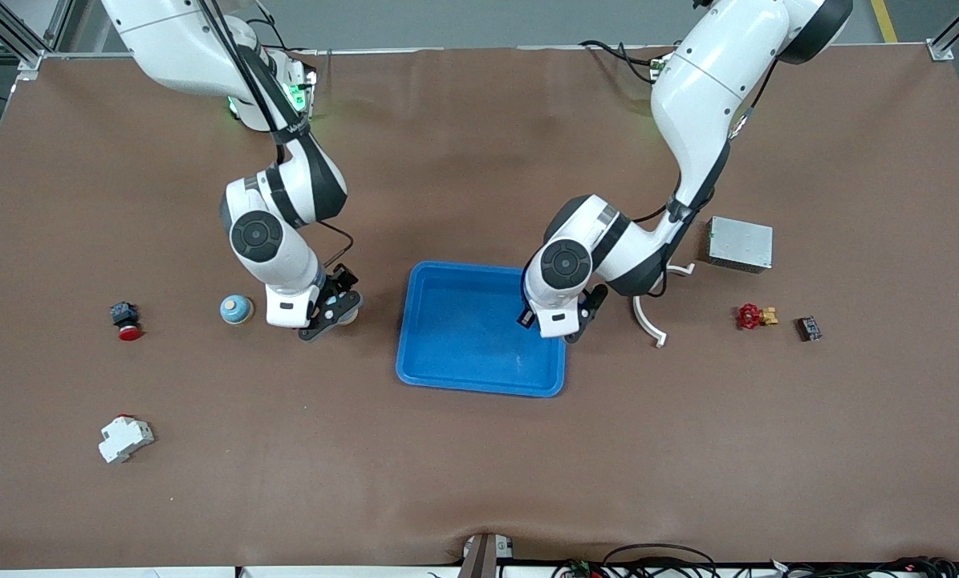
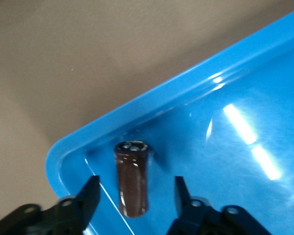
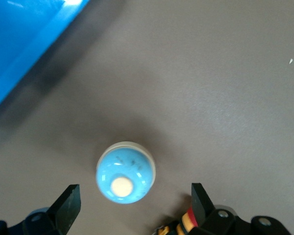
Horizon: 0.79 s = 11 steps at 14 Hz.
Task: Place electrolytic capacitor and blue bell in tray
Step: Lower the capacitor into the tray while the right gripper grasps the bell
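Capacitor [image 2: 132,178] lies in the tray [image 1: 463,321], at its 3 o'clock rim, between the left tool's [image 2: 137,196] parted fingers; lift straight up. Right tool [image 3: 132,208], spread wide, hangs above the blue bell [image 3: 124,171], at the tray's 9 o'clock; descend centred.

The front camera looked down from high across the desk [image 1: 479,482], facing both arm bases. The left wrist camera hung close over a corner of the blue tray [image 2: 137,105], which the front view shared. The right wrist camera pointed steeply down at the desk, close above it.
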Each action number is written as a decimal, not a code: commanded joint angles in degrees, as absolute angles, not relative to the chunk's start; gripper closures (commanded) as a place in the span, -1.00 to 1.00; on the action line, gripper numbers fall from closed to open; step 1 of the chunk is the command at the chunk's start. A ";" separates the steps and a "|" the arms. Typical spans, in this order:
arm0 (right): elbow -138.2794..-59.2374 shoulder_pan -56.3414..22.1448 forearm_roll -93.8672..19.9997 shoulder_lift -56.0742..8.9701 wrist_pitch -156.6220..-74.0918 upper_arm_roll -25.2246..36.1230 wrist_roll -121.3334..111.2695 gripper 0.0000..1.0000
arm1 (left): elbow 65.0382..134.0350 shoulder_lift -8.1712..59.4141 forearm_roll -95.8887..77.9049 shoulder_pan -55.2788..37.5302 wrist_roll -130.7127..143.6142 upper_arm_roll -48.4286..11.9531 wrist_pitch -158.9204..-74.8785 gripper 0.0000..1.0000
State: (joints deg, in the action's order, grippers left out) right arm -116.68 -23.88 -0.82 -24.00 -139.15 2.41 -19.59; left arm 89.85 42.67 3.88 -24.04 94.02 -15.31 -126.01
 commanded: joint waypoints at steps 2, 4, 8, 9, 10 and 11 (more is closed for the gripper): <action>-116.81 -23.29 -0.97 -25.57 -141.15 2.11 -21.80 -1.00 | 86.24 37.45 5.54 -22.59 93.70 -14.85 -120.26 -1.00; -116.81 -23.55 -1.23 -26.71 -141.33 1.94 -21.71 -1.00 | 81.59 35.43 6.59 -19.71 88.98 -14.94 -112.89 -1.00; -117.16 -23.64 -1.23 -27.24 -140.98 0.97 -21.36 -1.00 | 80.77 28.76 6.68 -13.90 75.17 -14.94 -106.71 -1.00; -117.16 -23.64 -1.23 -27.77 -140.98 0.97 -21.36 -1.00 | 80.77 27.26 6.85 -11.89 71.93 -14.94 -104.44 -1.00; -117.16 -23.64 -1.23 -28.12 -140.98 0.97 -21.36 -1.00 | 80.86 26.20 7.55 -9.52 65.63 -14.94 -103.20 -1.00; -117.07 -23.73 -1.23 -28.47 -141.06 0.88 -21.44 -1.00 | 81.03 25.23 7.91 -7.23 58.35 -14.94 -101.97 -1.00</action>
